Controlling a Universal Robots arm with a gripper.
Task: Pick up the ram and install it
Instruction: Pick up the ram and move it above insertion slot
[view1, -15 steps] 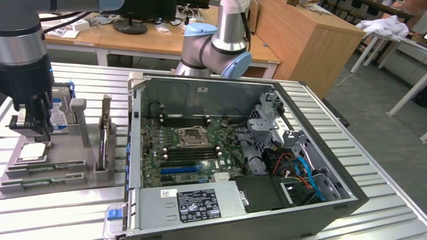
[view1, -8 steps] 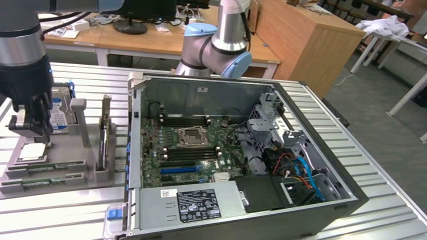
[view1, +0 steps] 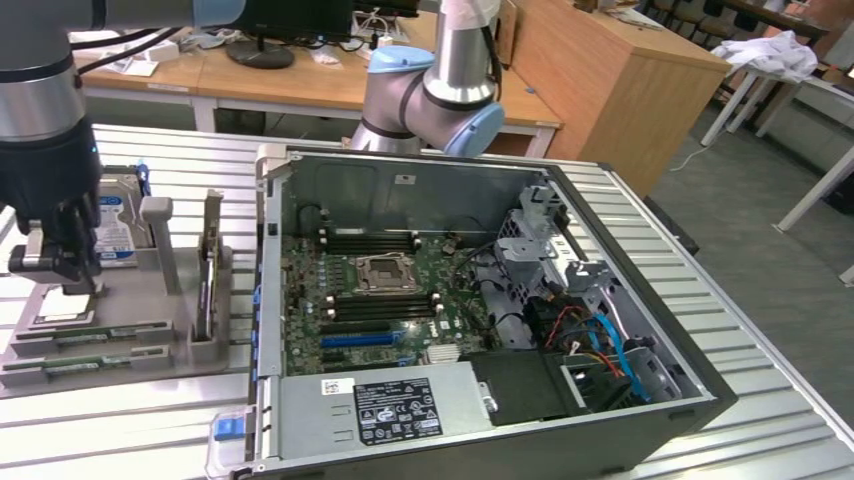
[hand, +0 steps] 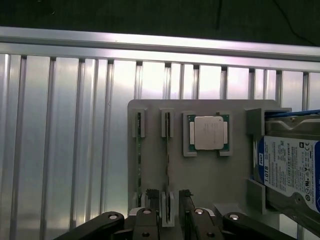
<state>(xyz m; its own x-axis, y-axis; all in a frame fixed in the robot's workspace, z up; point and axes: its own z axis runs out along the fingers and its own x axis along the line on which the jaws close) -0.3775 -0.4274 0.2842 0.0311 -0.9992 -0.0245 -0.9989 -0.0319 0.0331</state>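
Two green ram sticks stand on edge in a grey holder (view1: 160, 355): one nearer the processor (view1: 100, 333) (hand: 167, 165), the other further out (view1: 87, 362) (hand: 139, 160). My gripper (view1: 56, 272) (hand: 169, 200) hangs above the holder at the exterior view's left. It is open, and in the wrist view its fingertips (hand: 152, 199) stand either side of the line of the stick nearer the processor, without touching it. The open computer case (view1: 667, 330) lies to the exterior view's right, with black memory slots (view1: 374, 240) on its motherboard.
The holder also carries a processor (hand: 207, 132), a hard drive (hand: 290, 165) (view1: 118, 235) and an upright card (view1: 211, 265). Everything rests on a ribbed metal table (hand: 65, 140). A second arm's base (view1: 434, 95) stands behind the case. Cables and a drive cage (view1: 541, 235) fill the case's right side.
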